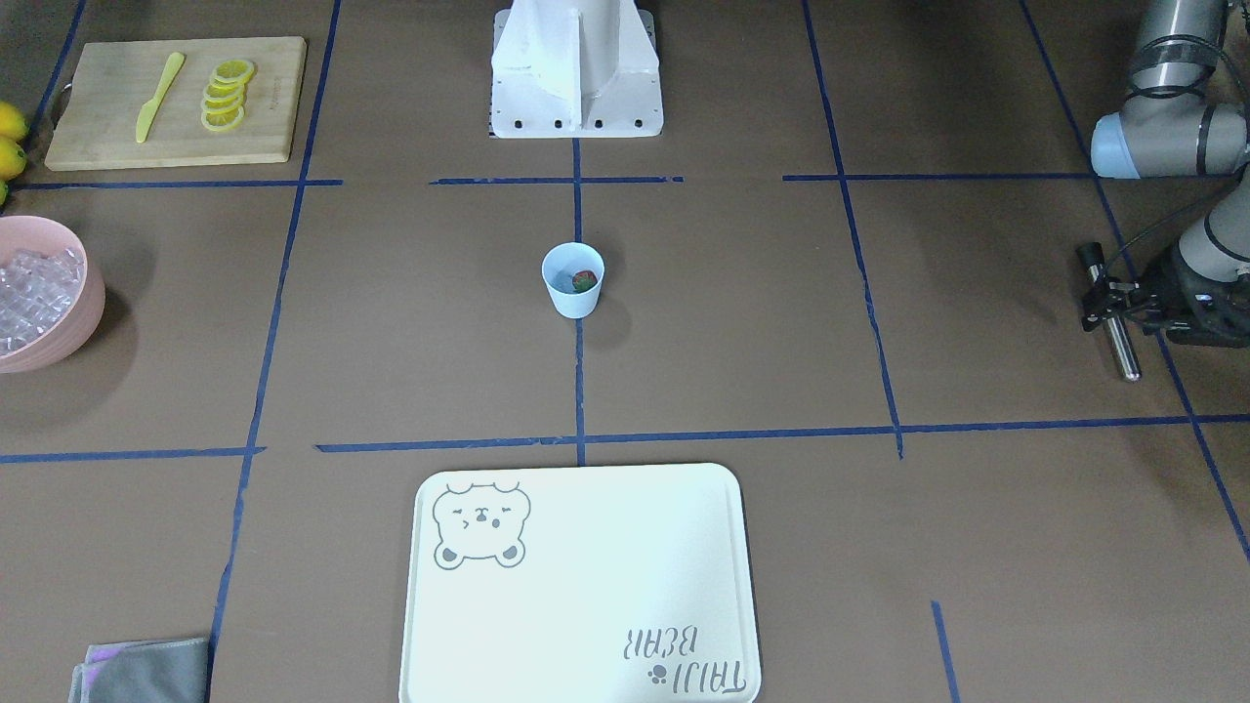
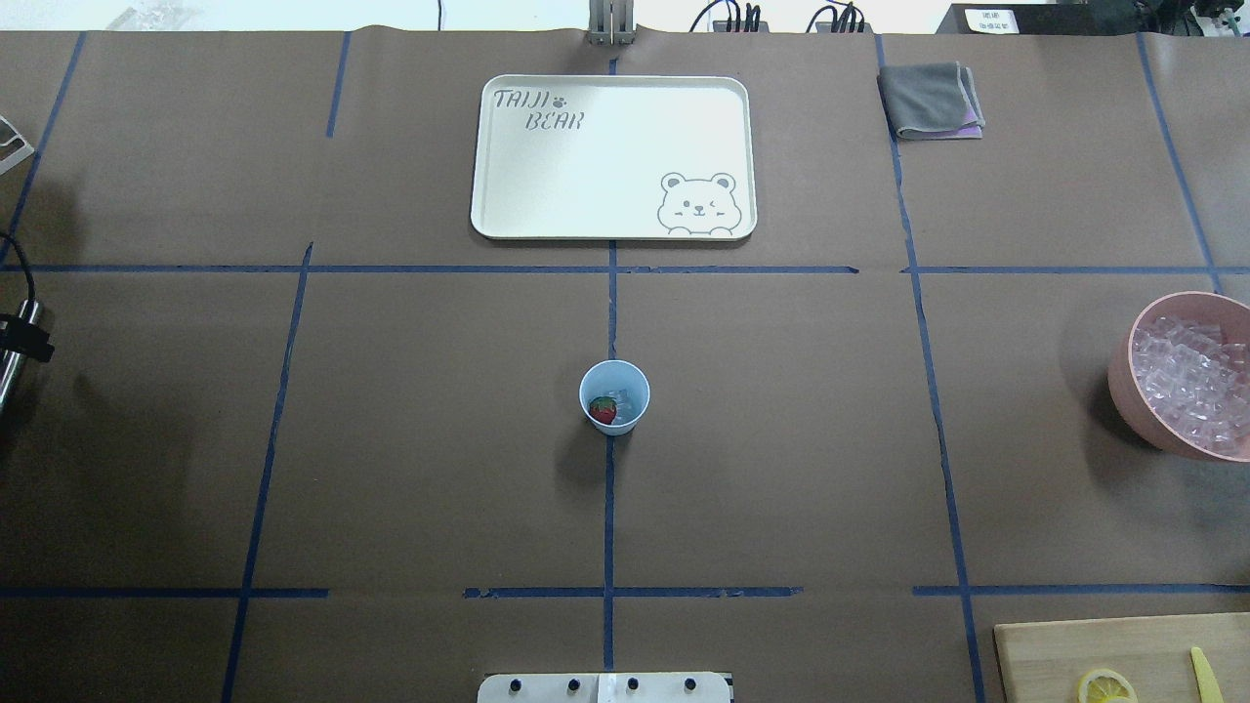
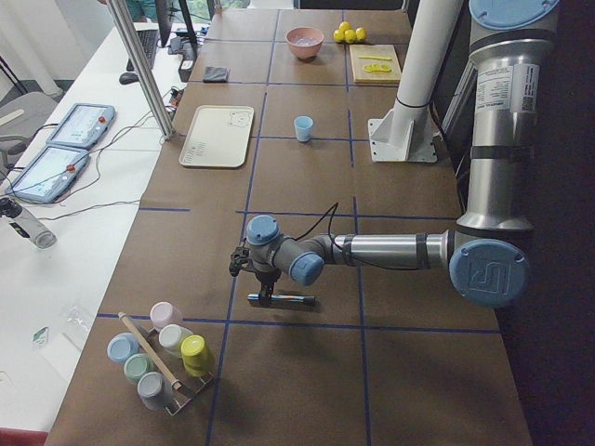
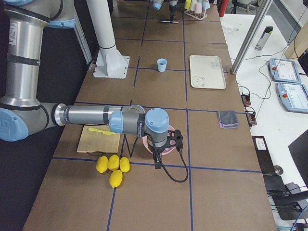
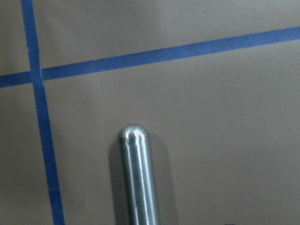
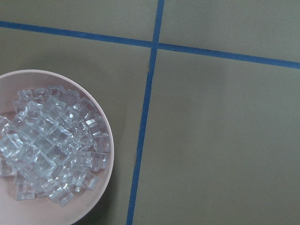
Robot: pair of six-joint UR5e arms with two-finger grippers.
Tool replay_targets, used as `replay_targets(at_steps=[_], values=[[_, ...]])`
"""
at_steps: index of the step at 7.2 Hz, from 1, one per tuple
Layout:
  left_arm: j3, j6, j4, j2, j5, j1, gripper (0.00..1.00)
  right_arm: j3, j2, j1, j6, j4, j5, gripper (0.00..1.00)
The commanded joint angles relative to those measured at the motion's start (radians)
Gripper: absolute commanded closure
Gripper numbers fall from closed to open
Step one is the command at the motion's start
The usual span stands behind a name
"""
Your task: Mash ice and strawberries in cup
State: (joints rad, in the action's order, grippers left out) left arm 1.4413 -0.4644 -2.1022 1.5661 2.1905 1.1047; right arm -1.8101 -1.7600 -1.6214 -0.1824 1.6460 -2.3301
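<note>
Holds the left gripper (image 1: 1108,298) open over a rod at the table's left end. Cannot tell the right gripper's (image 4: 157,161) opening, over the bowl (image 2: 1121,381) at right. Mid-table: cup (image 2: 614,395) holding strawberry (image 2: 603,409) and ice (image 2: 629,398).

Pink bowl (image 1: 78,332) and ice (image 1: 34,293) cropped by edge.

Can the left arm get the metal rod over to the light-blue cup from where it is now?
Probably yes. The left gripper, open over the metal rod, sits off to the side of the cup, and nothing stands between them.
</note>
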Motion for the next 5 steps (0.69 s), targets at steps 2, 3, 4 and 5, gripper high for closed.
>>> replay_targets(at_steps=[2, 3, 4, 5], values=[[-0.045, 0.007, -0.006, 0.018, 0.002, 0.003, 0.18, -0.001, 0.001, 0.0, 0.0, 0.0, 0.0, 0.0], [-0.05, 0.01, -0.007, 0.018, 0.002, 0.003, 0.18, -0.001, 0.001, 0.0, 0.0, 0.0, 0.0, 0.01], [-0.061, 0.01, -0.009, 0.018, 0.002, 0.003, 0.2, -0.001, 0.001, 0.0, 0.0, 0.0, 0.0, 0.0], [-0.061, 0.01, -0.009, 0.018, 0.002, 0.003, 0.29, -0.003, 0.001, 0.0, 0.0, 0.0, 0.0, 0.0]])
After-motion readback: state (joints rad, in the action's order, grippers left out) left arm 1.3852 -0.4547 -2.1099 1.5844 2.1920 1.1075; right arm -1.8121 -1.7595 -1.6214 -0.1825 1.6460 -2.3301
